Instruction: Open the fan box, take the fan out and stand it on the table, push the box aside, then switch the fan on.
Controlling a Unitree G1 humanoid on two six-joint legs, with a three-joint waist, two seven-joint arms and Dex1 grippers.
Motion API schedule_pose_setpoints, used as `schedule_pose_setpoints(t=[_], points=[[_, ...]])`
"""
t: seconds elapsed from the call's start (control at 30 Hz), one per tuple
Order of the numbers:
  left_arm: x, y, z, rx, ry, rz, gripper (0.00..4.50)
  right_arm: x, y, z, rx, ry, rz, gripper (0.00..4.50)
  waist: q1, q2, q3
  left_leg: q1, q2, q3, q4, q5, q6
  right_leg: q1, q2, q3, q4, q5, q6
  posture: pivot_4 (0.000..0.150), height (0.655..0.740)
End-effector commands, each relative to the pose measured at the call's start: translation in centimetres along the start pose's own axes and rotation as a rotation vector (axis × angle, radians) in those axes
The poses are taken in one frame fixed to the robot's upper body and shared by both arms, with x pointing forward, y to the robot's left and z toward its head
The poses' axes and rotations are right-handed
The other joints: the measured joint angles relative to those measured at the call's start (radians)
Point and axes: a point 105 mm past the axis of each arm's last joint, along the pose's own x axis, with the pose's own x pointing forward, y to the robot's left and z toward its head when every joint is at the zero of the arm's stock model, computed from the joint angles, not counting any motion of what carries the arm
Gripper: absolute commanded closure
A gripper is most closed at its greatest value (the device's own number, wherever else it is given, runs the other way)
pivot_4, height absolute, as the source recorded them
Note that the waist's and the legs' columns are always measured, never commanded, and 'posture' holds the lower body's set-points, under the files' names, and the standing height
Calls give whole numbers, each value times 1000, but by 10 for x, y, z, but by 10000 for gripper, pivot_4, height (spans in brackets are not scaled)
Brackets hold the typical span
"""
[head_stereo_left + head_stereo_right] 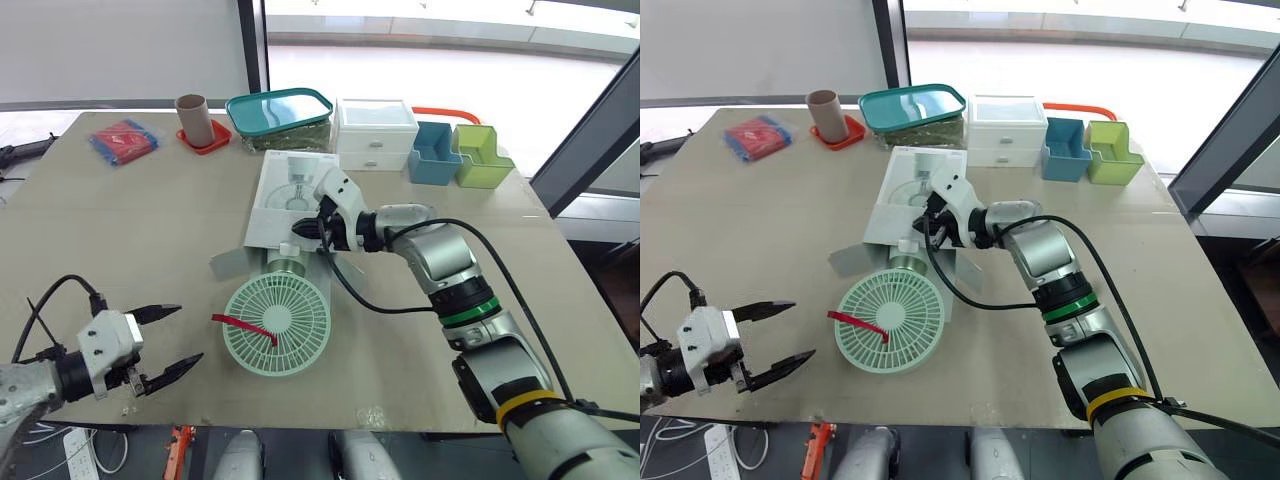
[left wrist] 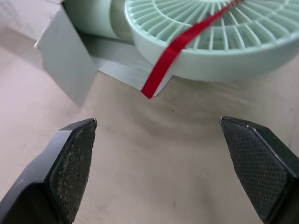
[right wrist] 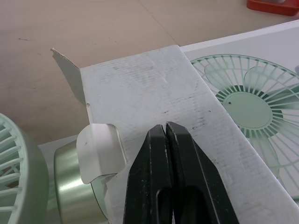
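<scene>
Fan [image 1: 277,322]: pale green, lying on the table [image 1: 120,230] at 6 o'clock of the fan box [image 1: 272,215]. Its round grille faces up and toward us, and its base end sits inside the box mouth. A red strip [image 1: 245,327] runs across the grille and hangs past the rim at 9 o'clock.

The fan box lies flat near the table's middle, with its open end at 6 o'clock. One flap [image 1: 228,264] is splayed out at 8 o'clock of the mouth.

Right gripper [image 3: 166,128]: we see both black fingers pressed together with no gap. The tips rest on the box's top panel, just at the open end, above the fan's base. Nothing is visibly pinched between them.

Left gripper [image 1: 188,333]: spread wide and holding nothing, at 8 o'clock of the fan, near the table's front edge. Its fingers [image 2: 74,158] point toward the grille and stand apart from it.

Markings: the box top carries a printed green fan picture. We cannot make out any lettering on it.

At 12 o'clock of the box stands a teal-lidded container [image 1: 280,112], and at 1 o'clock a white drawer unit [image 1: 376,135].
</scene>
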Motion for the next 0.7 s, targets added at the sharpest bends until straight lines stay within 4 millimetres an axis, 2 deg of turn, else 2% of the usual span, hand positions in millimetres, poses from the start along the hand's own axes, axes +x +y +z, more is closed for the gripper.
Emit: schedule_pose_setpoints(t=[0.03, 0.13, 0.17, 0.3, 0.4, 0.6, 0.7], points=[[4, 8, 8, 318, -77, 32, 194, -1, -1, 16, -35, -42, 0, 45000, 0, 0, 0, 0, 0, 0, 0, 0, 0, 0, 0, 0, 0, 0, 0, 1500, 7400], [6, 7, 6, 550, -102, 19, 194, 0, -1, 16, -34, -42, 0, 45000, -1, -1, 0, -1, 0, 1, 0, 0, 0, -1, -1, 0, 0, 1, 0, 1500, 7400], [5, 6, 5, 567, -108, 13, 194, 0, 0, 16, -33, -43, 2, 45000, -1, -1, 0, -1, 0, 2, 0, 0, 0, -2, -1, 0, 1, 1, 0, 1500, 7400], [2, -11, 10, 877, -225, -72, 194, 3, 1, 18, -37, -48, 10, 45000, 0, 0, 0, -1, 0, 2, 0, 0, 1, -2, -2, 0, 1, 2, 1, 1500, 7400], [4, -11, 11, 947, -287, -50, 194, 2, -1, 19, -38, -49, 7, 45000, 0, 0, 0, -1, 0, 2, 0, 0, 1, -2, -2, -1, 1, 2, 1, 1500, 7400], [24, -1, 23, 1040, -385, 27, 194, 0, -3, 17, -40, -42, -1, 45000, 0, -1, 0, -1, 0, 2, 2, 0, 1, -2, -2, -1, 3, 3, 3, 1500, 7400], [33, -6, 21, 1066, -419, 7, 194, -3, -4, 18, -41, -40, -11, 45000, -1, -1, 0, -1, -1, 2, 3, 0, 1, -2, -2, -1, 3, 4, 3, 1500, 7400]])
